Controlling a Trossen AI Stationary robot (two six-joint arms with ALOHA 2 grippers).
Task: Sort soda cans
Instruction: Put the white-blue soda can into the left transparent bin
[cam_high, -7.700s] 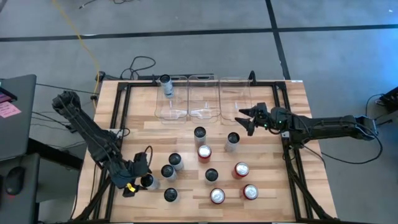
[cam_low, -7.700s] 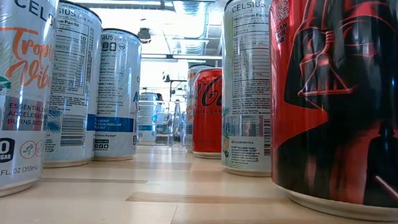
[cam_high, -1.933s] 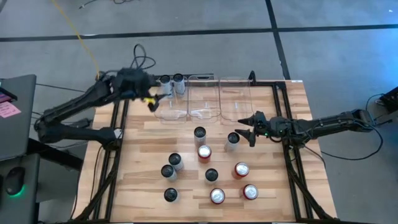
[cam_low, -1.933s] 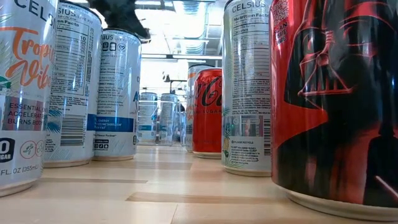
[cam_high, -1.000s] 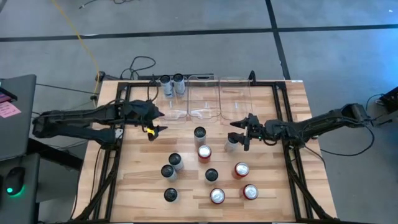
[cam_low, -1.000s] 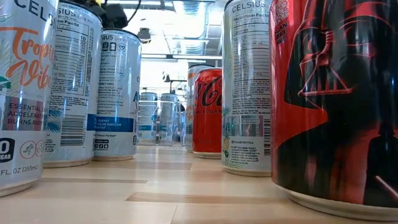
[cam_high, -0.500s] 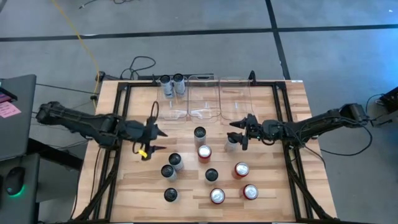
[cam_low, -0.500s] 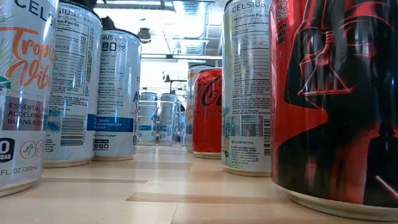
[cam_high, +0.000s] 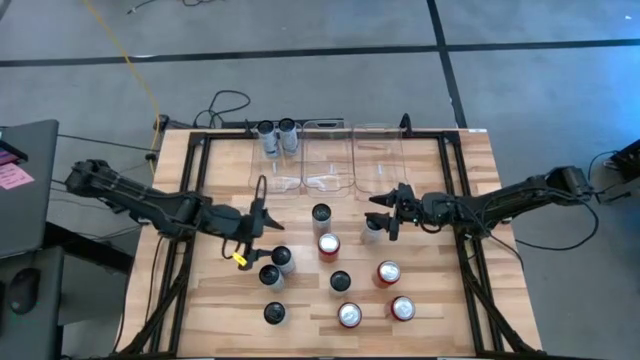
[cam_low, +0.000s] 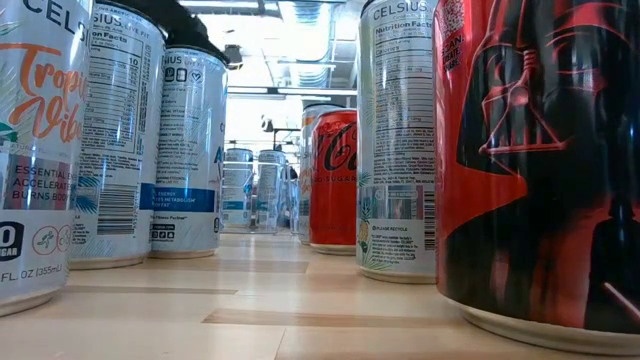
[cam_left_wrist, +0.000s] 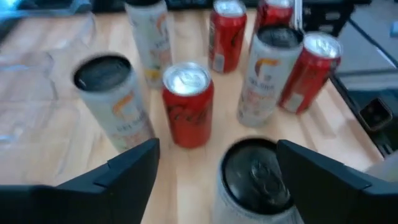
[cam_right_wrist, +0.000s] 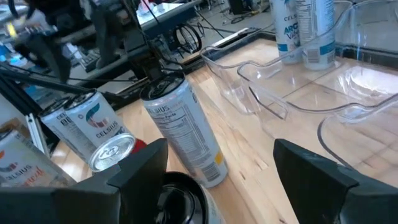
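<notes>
Upright silver-grey cylindrical soda cans (cam_high: 281, 259), long axes vertical, on the wooden desk (cam_high: 440, 300); left gripper (cam_high: 258, 232) and right gripper (cam_high: 385, 213) fingers spread, each near one can

Dark-topped silver can (cam_right_wrist: 180, 199) sits near the spread fingers (cam_right_wrist: 134, 177).

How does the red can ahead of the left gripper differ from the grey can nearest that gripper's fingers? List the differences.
1. The red can has a red body; the grey can is silver-grey.
2. The red can's top is bright silver; the grey can's is dark.
3. The grey can stands near the open fingers of the left gripper; the red can stands farther from them.
Both stand upright on the table.
</notes>
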